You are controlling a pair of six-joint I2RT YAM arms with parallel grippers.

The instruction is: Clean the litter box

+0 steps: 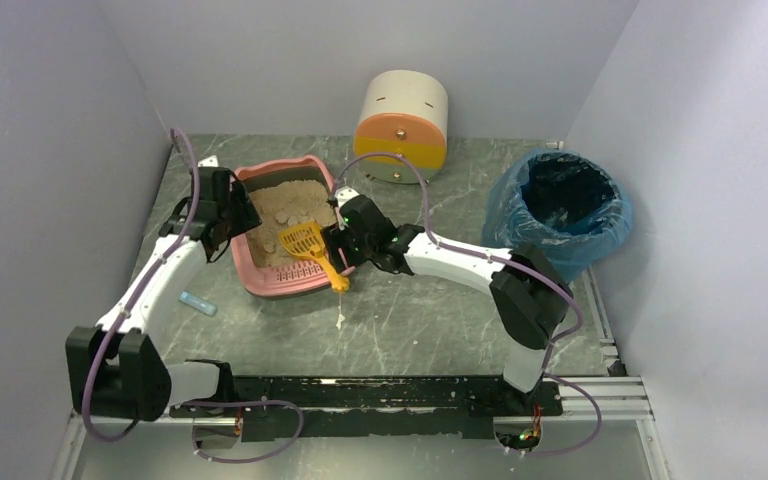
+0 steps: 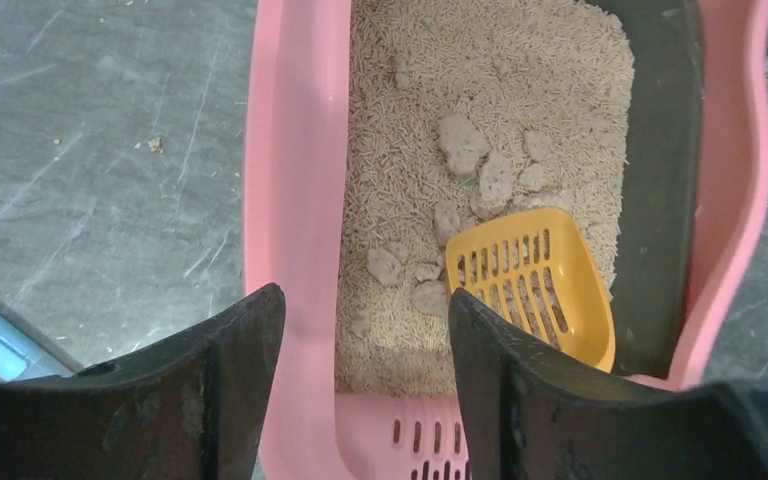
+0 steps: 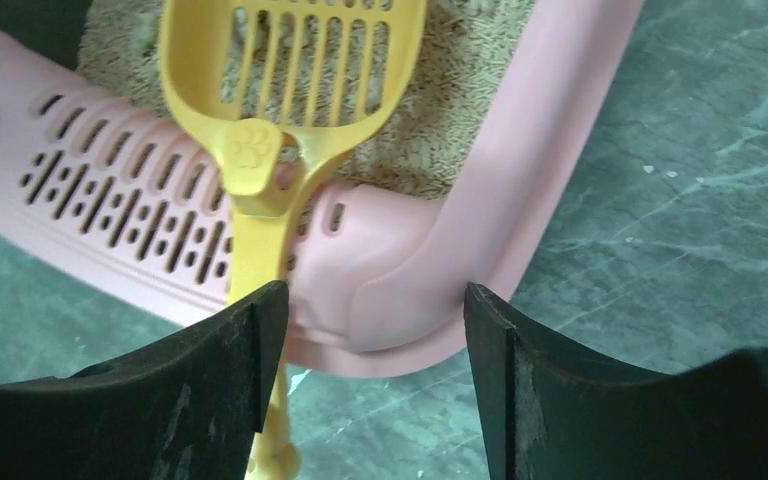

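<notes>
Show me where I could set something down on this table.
Bare table lies in front of the litter box, between the left arm and right arm, and between box and blue bin. The box itself is crowded: left gripper and right gripper flank it, and the yellow scoop overhangs its front edge.

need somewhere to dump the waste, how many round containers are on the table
2: a blue-lined bin at the far right, a cream-and-orange drawer unit at the back centre.
</notes>
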